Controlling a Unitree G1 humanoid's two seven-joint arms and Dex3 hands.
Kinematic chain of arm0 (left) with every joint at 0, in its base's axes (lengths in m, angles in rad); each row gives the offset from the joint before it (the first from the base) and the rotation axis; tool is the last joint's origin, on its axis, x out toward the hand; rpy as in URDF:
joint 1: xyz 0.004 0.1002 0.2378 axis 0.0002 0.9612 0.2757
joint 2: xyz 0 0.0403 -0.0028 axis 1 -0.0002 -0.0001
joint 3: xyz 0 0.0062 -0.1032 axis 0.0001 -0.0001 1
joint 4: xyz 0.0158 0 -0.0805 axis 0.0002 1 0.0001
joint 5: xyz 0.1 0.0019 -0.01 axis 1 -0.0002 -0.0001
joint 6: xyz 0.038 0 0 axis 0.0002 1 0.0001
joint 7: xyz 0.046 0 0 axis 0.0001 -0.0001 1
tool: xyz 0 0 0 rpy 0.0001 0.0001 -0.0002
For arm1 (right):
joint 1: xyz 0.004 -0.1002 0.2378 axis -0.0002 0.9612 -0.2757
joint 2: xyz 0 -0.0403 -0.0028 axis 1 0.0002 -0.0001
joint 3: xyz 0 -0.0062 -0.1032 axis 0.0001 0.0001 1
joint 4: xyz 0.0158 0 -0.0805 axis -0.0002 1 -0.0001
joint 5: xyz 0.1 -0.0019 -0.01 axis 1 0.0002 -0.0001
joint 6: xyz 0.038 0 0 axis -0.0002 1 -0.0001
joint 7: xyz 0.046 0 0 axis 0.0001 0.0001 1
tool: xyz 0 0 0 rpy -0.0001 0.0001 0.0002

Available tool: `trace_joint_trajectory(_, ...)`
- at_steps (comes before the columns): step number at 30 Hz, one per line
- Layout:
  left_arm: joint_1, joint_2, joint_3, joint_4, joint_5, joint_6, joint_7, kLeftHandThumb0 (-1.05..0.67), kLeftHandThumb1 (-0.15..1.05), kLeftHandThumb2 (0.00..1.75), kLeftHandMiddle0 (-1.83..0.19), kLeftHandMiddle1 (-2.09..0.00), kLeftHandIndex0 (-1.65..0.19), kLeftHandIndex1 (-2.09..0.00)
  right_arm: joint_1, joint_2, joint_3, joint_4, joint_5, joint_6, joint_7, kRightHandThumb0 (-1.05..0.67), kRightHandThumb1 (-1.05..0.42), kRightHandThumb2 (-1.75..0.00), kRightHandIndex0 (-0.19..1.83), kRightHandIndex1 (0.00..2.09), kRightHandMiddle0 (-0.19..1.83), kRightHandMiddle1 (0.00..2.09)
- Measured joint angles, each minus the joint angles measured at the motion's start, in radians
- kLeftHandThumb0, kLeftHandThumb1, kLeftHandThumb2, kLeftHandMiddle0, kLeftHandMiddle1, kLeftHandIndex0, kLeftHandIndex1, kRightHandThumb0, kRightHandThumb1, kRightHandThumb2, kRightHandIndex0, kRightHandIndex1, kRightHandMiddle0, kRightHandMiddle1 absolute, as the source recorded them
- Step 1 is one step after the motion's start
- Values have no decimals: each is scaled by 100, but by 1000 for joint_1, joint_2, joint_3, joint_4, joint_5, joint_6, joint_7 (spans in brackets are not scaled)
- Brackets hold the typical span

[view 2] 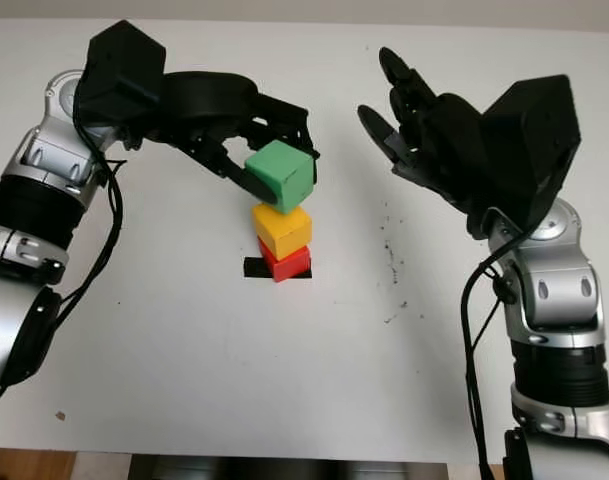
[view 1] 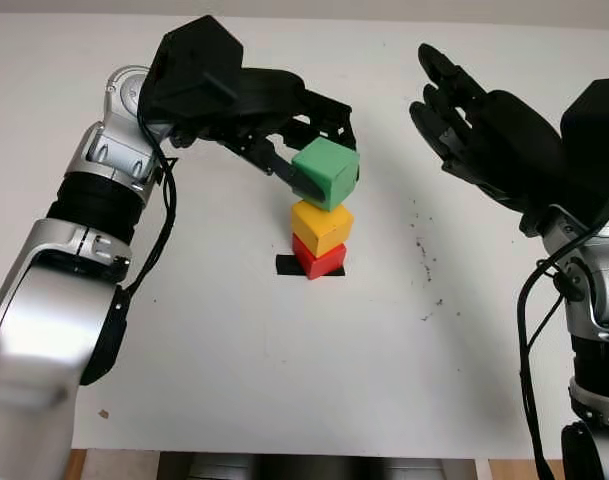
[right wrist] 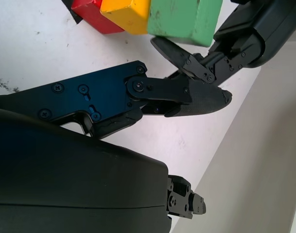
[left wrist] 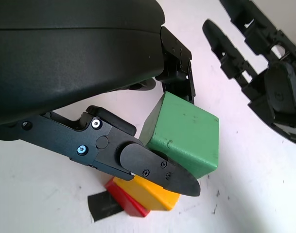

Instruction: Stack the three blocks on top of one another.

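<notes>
A red block (view 1: 317,260) stands on a black tape mark (view 1: 286,266) near the table's middle, with a yellow block (view 1: 322,226) stacked on it. Directly above the yellow one is a green block (view 1: 327,172), slightly tilted; I cannot tell whether it touches the yellow top. My left hand (view 1: 319,152) comes in from the left and is shut on the green block (left wrist: 184,133), thumb on its near side and fingers on its far side. My right hand (view 1: 439,95) is open, raised over the table to the right of the stack, palm toward it.
The white table (view 1: 284,360) carries a few dark specks (view 1: 422,250) right of the stack. Its front edge runs along the bottom of the head views. My left forearm (view 1: 94,200) crosses the table's left side.
</notes>
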Motion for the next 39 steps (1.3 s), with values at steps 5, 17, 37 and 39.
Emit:
trace_joint_trajectory(5,-1,-3,0,15,2,-4,-25,-55,96,5,-23,-4,-50,-150,4,0,0,0,0,-2,-3,-71,-105,-43,-19,0,-18,4)
trace_joint_trajectory(17,-1,-7,2,16,1,-24,-55,-54,97,5,-21,-4,-47,-151,8,0,0,-3,-6,-3,-2,-73,-105,-42,-19,0,-18,4)
trace_joint_trajectory(37,-2,-15,-4,15,48,-111,-20,-57,101,6,-17,-4,-37,-159,12,0,0,-10,-8,-3,7,-73,-105,-43,-19,0,-18,3)
trace_joint_trajectory(39,-4,-15,-8,14,57,-124,-22,-58,102,6,-16,-4,-37,-161,13,0,2,-12,-18,-3,4,-73,-105,-43,-19,0,-18,3)
